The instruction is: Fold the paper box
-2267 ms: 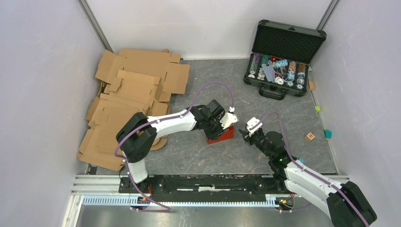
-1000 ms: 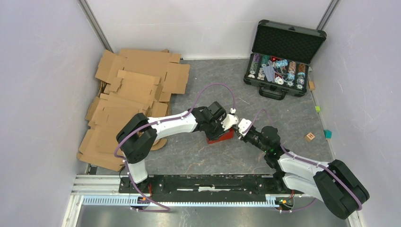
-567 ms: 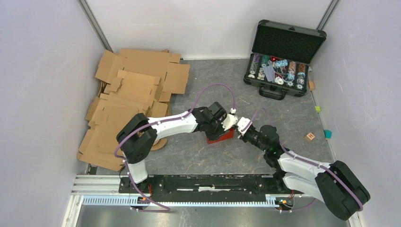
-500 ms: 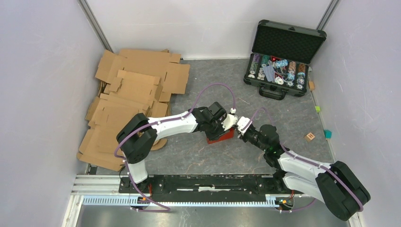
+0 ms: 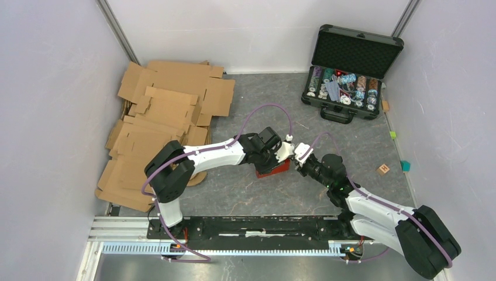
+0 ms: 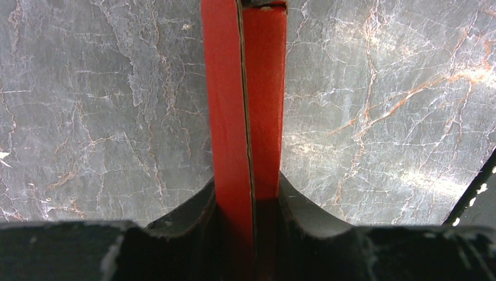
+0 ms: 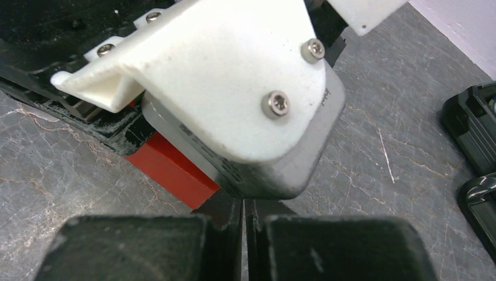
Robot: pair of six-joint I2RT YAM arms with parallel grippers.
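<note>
The paper box (image 5: pixel 272 170) is a small bright red box on the grey marbled table, mid-scene. My left gripper (image 5: pixel 274 159) reaches over it from the left. In the left wrist view the left gripper (image 6: pixel 250 199) is shut on the paper box's (image 6: pixel 248 88) upright doubled red wall, with a black finger (image 6: pixel 187 213) pressed against each side. My right gripper (image 5: pixel 299 166) sits just right of the box, its jaws shut with nothing between them. In the right wrist view the right gripper (image 7: pixel 244 213) is below the left arm's white camera housing (image 7: pixel 222 76), beside a red box corner (image 7: pixel 169 170).
Brown corrugated cardboard sheets (image 5: pixel 164 117) are piled at the back left. An open black case of poker chips (image 5: pixel 348 76) stands at the back right, its edge (image 7: pixel 474 134) in the right wrist view. A small wooden block (image 5: pixel 383 169) and a teal cube (image 5: pixel 405 165) lie at right.
My right arm swung left up to the box's right side and its jaws closed empty. The left gripper kept its hold on the box wall without moving.
</note>
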